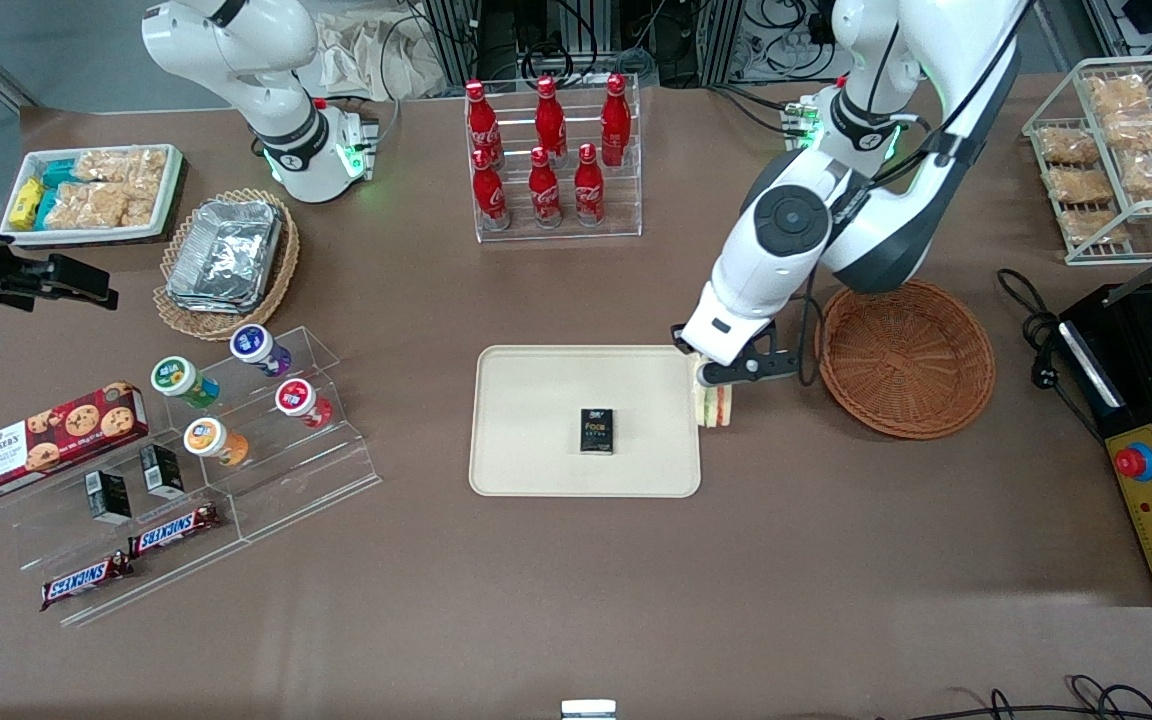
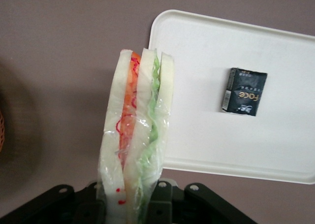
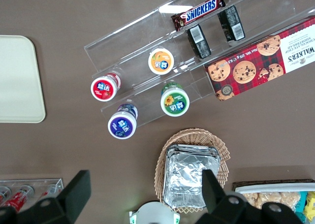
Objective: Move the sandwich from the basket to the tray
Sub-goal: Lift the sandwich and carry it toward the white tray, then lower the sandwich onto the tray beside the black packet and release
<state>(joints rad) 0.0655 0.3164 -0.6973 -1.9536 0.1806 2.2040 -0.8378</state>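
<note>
Sandwich (image 2: 135, 145) clamped upright in gripper (image 1: 726, 385) jaws, hanging over tray (image 1: 536, 440) rim, clear of basket (image 1: 906, 355), ready for set-down.

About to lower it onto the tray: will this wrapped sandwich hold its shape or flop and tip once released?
The sandwich, shut in the gripper at the tray edge, stands out without drooping, so it is probably fairly stiff. Its clear film looks slick, so it may slide. Set on a narrow edge, the thin wedge would likely topple flat; its soft bread probably dents under firm squeezing.
</note>
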